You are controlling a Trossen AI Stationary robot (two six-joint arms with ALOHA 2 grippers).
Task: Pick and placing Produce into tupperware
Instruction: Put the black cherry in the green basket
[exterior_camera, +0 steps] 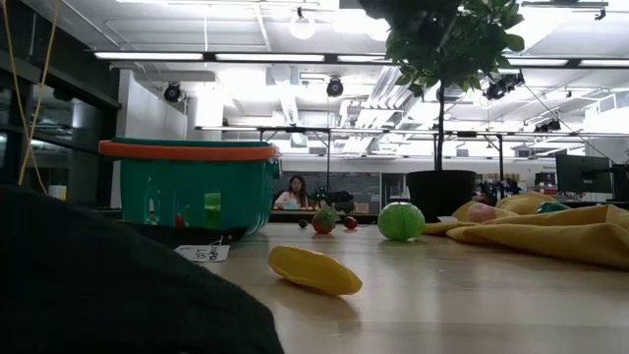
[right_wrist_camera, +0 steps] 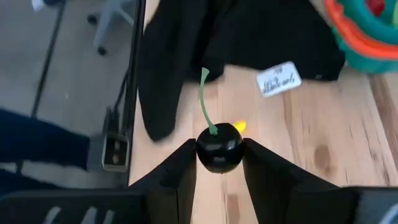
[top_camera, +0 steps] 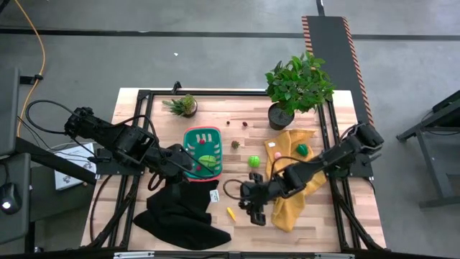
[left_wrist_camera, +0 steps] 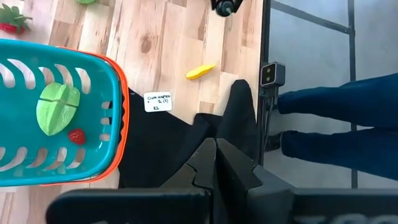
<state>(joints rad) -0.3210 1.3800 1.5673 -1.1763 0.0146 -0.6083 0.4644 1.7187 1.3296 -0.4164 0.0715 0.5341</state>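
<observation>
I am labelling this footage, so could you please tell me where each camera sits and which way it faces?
High view: overhead, straight down; both arms show.
Low view: table height, looking across past the basket; no arm shows.
Left wrist view: over the shut left pincer, facing basket and black cloth.
Right wrist view: behind the right pincer gripping a dark cherry.
All four views share the yellow piece.

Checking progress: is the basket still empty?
Not empty. The left wrist view shows a green piece and a small red piece lying on the teal basket's slotted bottom.
</observation>
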